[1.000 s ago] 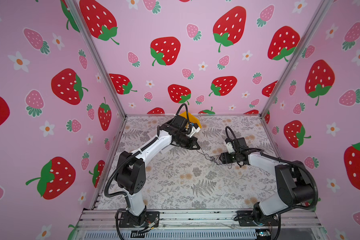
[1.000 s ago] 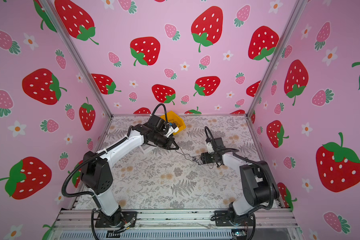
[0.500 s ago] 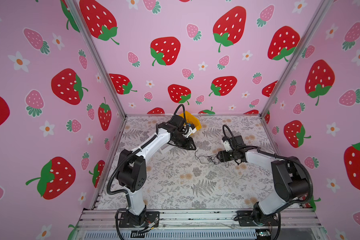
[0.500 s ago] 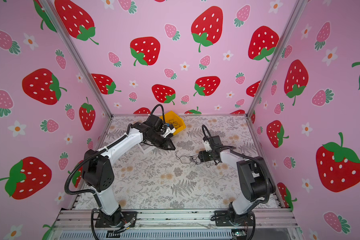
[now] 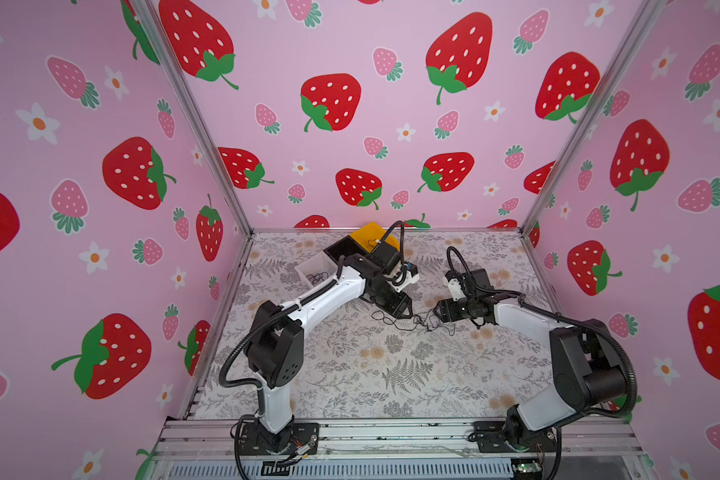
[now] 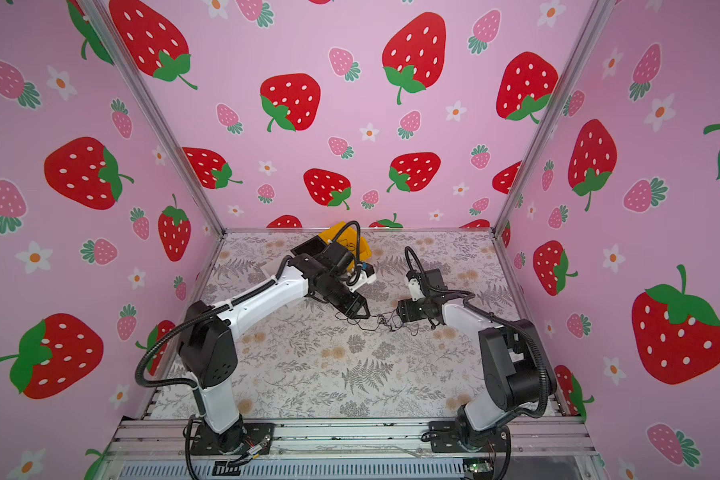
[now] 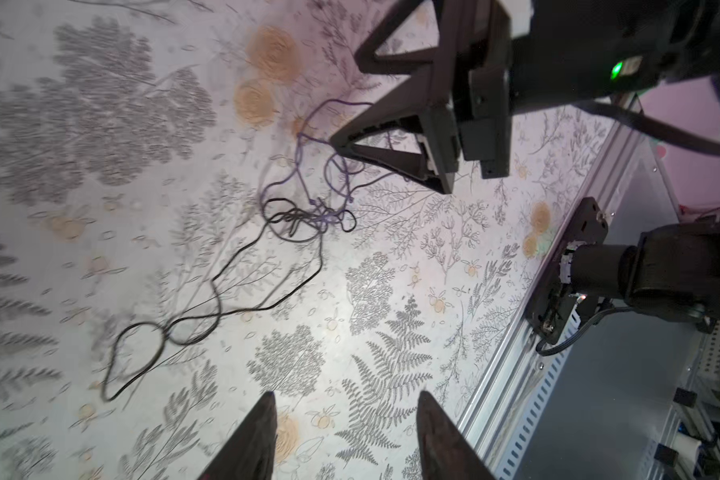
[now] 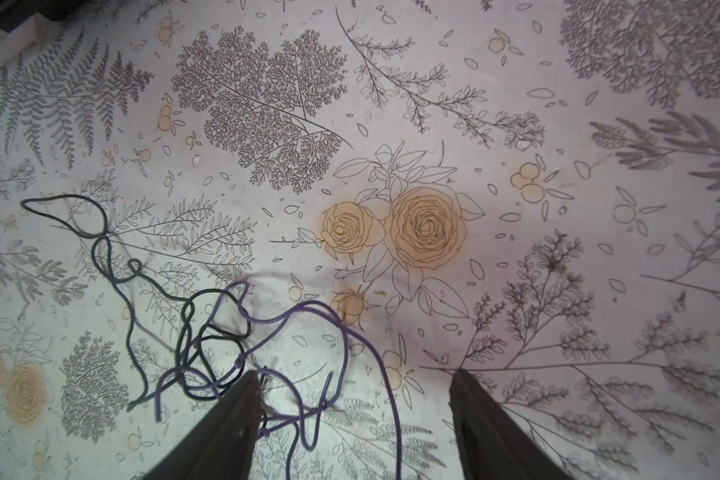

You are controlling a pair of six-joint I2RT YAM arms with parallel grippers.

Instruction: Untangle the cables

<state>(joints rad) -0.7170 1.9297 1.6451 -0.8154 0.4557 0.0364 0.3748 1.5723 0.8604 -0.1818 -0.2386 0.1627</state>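
The cables [image 5: 422, 323] [image 6: 385, 323] lie as a small knot of thin black and purple strands on the floral mat, between my two grippers. In the left wrist view the cables' knot [image 7: 308, 216] trails a long black loop [image 7: 142, 357]. My left gripper [image 5: 406, 312] [image 6: 362, 312] [image 7: 346, 399] is open, with only bare mat between its fingers. My right gripper [image 5: 437, 311] [image 6: 398, 311] [image 8: 356, 374] [image 7: 346, 102] is open low over the knot. Purple strands [image 8: 321, 316] lie loose between its fingers, and a black strand [image 8: 113, 257] runs off to the side.
A yellow bin [image 5: 366, 235], a black bin [image 5: 344, 249] and a white bin [image 5: 314, 266] holding thin wires stand at the back, behind the left arm. An aluminium rail [image 5: 391, 432] borders the mat's front edge. Pink walls enclose three sides.
My left gripper has opened and let go of the strand, then moved down towards the knot. The stretched strand now lies slack on the mat. The right gripper has barely moved.
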